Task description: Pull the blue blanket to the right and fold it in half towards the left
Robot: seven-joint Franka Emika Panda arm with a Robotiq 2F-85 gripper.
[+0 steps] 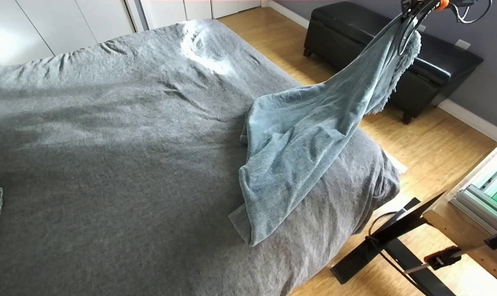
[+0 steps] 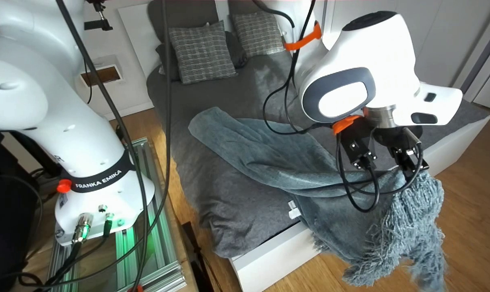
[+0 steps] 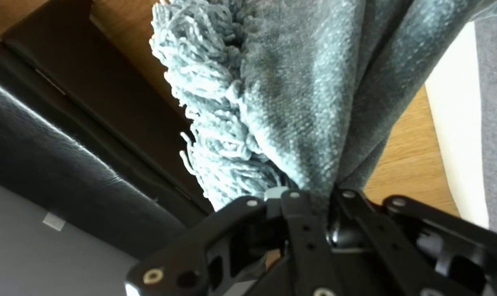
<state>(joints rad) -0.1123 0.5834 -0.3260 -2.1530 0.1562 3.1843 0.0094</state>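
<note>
The blue blanket (image 1: 301, 144) lies partly rumpled on the grey bed and rises in a taut slope to my gripper (image 1: 410, 18) at the top right of an exterior view. In an exterior view the blanket (image 2: 265, 150) reaches from the middle of the bed past its edge, with shaggy fringe hanging over the floor and a white tag (image 2: 294, 209) showing. My gripper (image 2: 409, 164) is raised there beyond the bed's edge. In the wrist view the gripper (image 3: 314, 195) is shut on the blanket (image 3: 301, 90) near its fringed edge. The fingertips are partly hidden by the cloth.
The grey bed cover (image 1: 129, 172) spreads wide, with a white bed frame (image 2: 277, 257) along the edge. A black bench (image 1: 355, 33) stands by the wall. The robot's mount (image 1: 466, 222) is beside the bed. Patterned pillows (image 2: 204, 52) lie at the bed's head.
</note>
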